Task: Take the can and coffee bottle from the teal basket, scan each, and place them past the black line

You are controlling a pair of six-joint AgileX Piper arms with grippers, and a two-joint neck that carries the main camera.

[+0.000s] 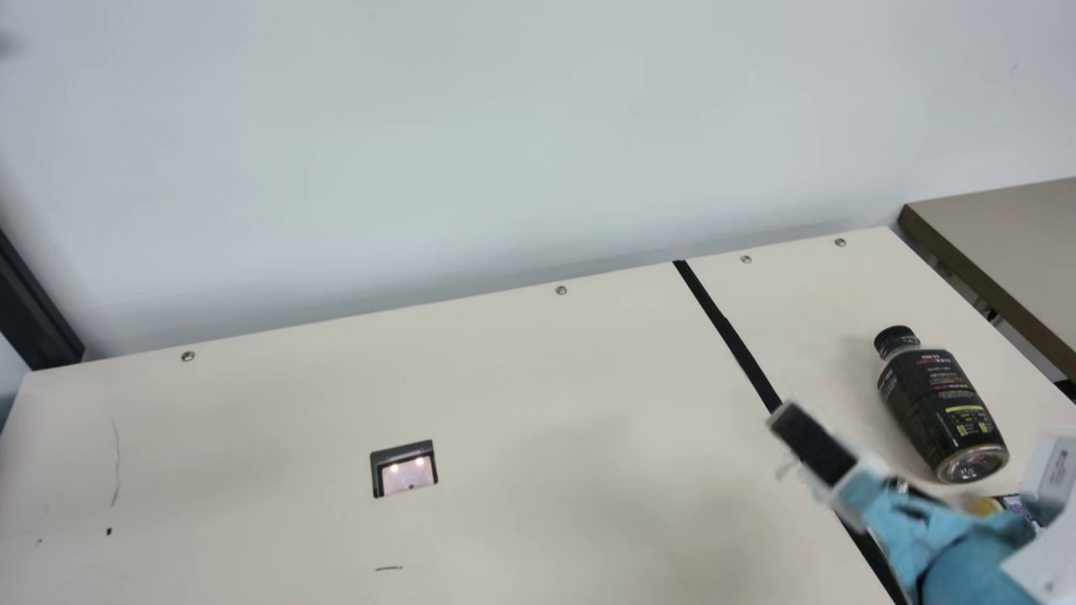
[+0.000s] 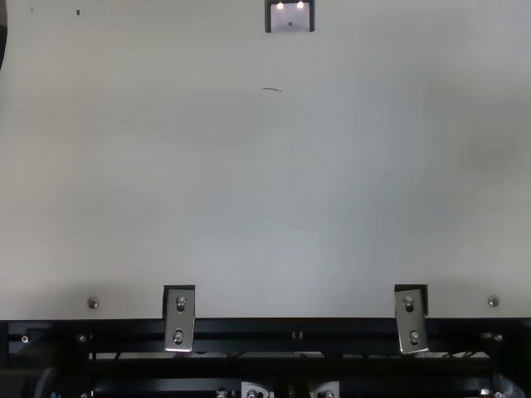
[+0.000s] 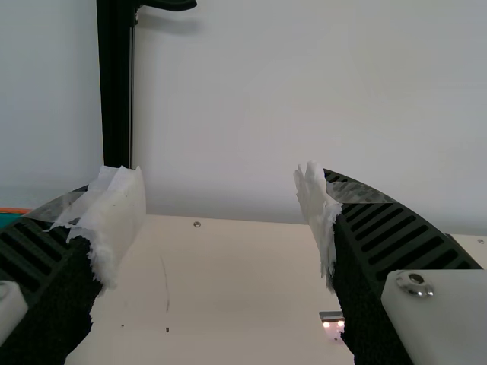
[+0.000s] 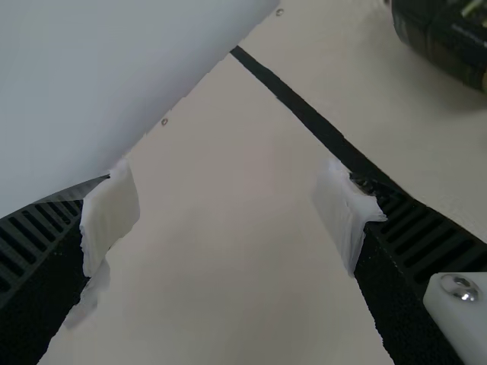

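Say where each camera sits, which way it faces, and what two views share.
Main: neck camera, over the table to the wall; right arm at lower right.
Top: fixed above, steeply down at tabletop and black rail.
Left wrist: on the left arm, over the table toward the wall; left gripper open.
Right wrist: on the right arm, slanting down to the tabletop; right gripper open.
Main and right wrist share the black line and bottle.

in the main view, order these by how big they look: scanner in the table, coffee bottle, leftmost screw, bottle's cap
1. coffee bottle
2. scanner
3. cap
4. leftmost screw
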